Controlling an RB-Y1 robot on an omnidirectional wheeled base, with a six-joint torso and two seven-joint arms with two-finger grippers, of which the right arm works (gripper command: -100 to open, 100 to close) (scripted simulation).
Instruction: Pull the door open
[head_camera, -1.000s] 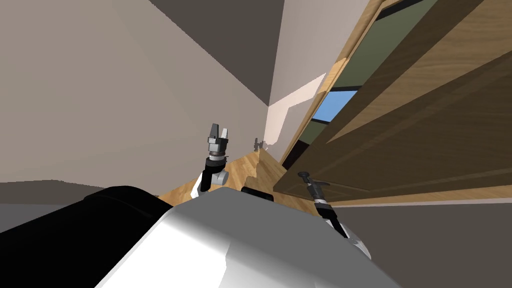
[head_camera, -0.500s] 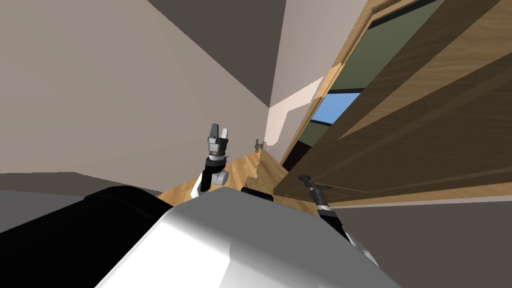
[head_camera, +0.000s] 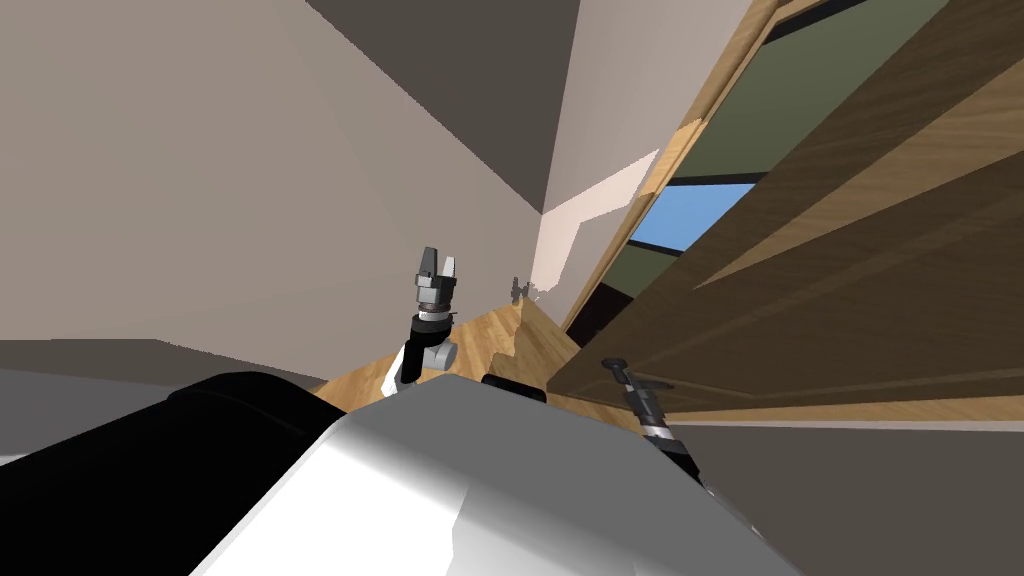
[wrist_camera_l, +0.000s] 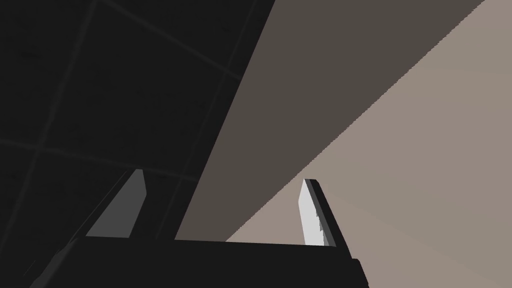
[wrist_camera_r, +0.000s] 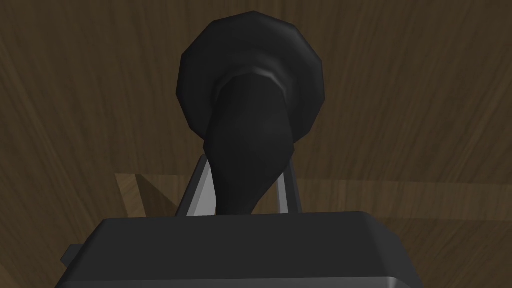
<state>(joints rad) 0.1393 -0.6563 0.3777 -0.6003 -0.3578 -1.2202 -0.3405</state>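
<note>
Right wrist view: the right gripper (wrist_camera_r: 245, 169) is clamped on the black handle (wrist_camera_r: 248, 110), one finger pressed to each side, against the dark wood door (wrist_camera_r: 410, 90). Head view: the door stands ajar from its lighter frame (head_camera: 690, 140), with a blue pane (head_camera: 700, 210) in the gap. On the far side of the wood floor (head_camera: 500, 345), the left gripper (head_camera: 437, 262) is raised near the beige wall (head_camera: 200, 200), fingers apart and holding nothing.

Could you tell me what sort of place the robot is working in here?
Probably a hallway or room corner in a house: plain beige walls meet above a light wood floor, and a brown wooden door with a black handle, held by the right gripper, stands ajar.
</note>
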